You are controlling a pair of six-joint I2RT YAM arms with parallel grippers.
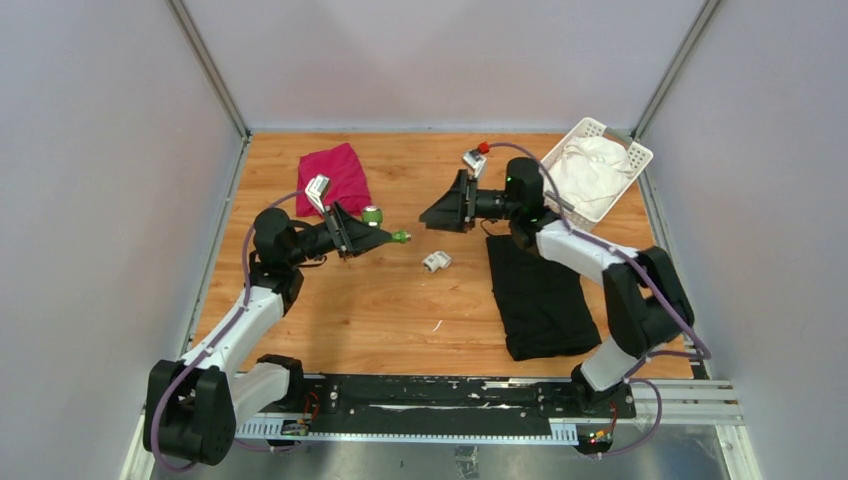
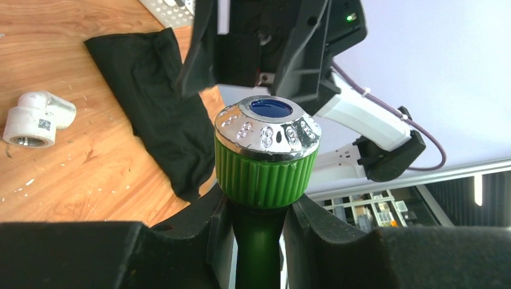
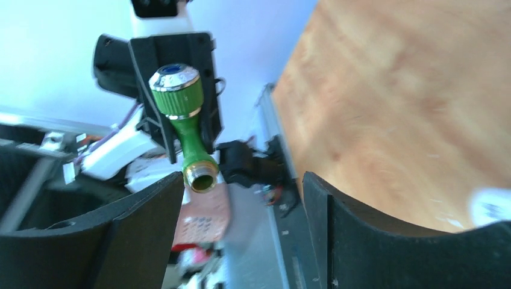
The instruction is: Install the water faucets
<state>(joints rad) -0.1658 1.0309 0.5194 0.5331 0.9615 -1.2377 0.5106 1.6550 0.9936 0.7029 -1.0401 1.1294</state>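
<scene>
Top external view has the left jaws closed on the green tap (image 1: 398,237), held up off the counter (image 1: 400,330) with its spout end reaching toward the right arm (image 1: 585,250). The left wrist view confirms the grip: the two jaws clamp the tap's stem just under the ribbed green knob (image 2: 267,156) with its chrome cap.

The right jaws stand open and empty, facing the tap across a gap. From the right wrist camera the tap's threaded metal mouth (image 3: 202,179) points nearly straight at them, so its long axis runs roughly along the line between the two arms.

The white elbow fitting (image 1: 437,261) lies loose on the counter, below that gap and a little toward the arm bases, a short way left of the far end of the black cloth (image 1: 540,295). It is not yet joined to the tap. Both arms are near it, but only the right arm is free, so the next move likely falls to that arm: drop down and toward the bases to pick up the fitting, then bring its open end in line with the tap's threaded mouth.
</scene>
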